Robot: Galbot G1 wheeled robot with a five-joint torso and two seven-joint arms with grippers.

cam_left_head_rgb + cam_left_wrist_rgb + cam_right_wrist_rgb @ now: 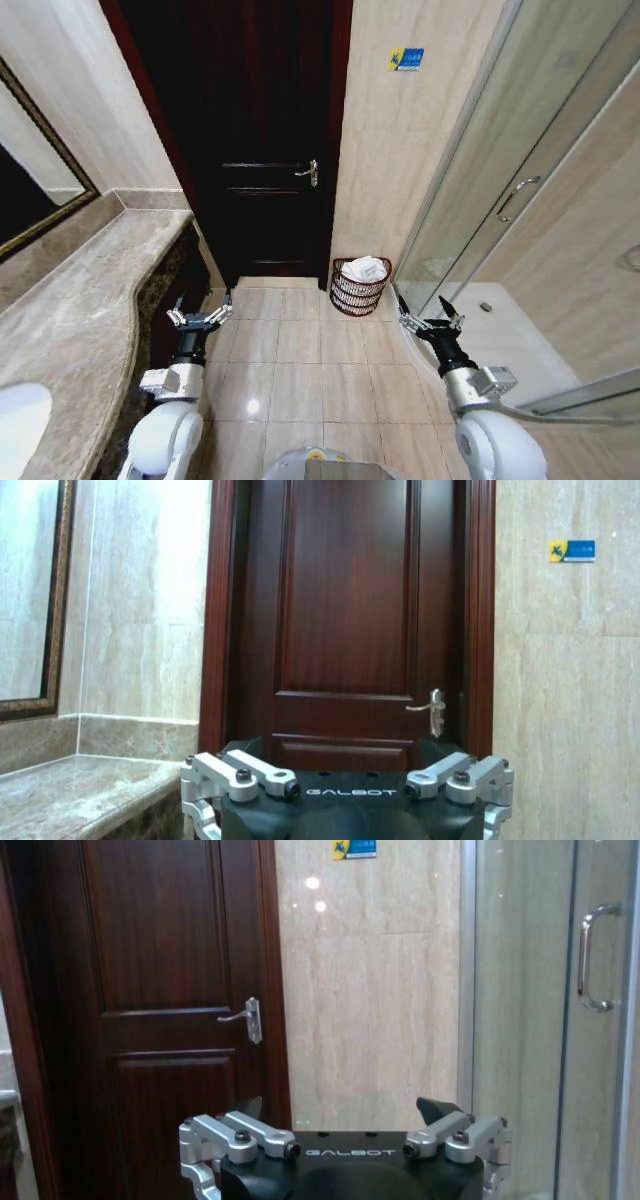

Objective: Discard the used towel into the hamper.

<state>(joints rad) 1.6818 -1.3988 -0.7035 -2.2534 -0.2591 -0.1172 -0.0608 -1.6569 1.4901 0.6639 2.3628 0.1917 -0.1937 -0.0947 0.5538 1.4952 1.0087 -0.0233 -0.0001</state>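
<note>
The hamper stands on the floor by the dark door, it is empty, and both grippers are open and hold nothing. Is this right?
One thing is wrong: the hamper is not empty. The head view shows a white towel lying in it. The rest holds: it stands by the dark door, and the left gripper and right gripper are open, holding nothing.

There was one hamper at twelve o'clock holding one white towel, one dark door, and two end effectors, left and right.

Left pincer and right pincer spread (low, forward).
</note>
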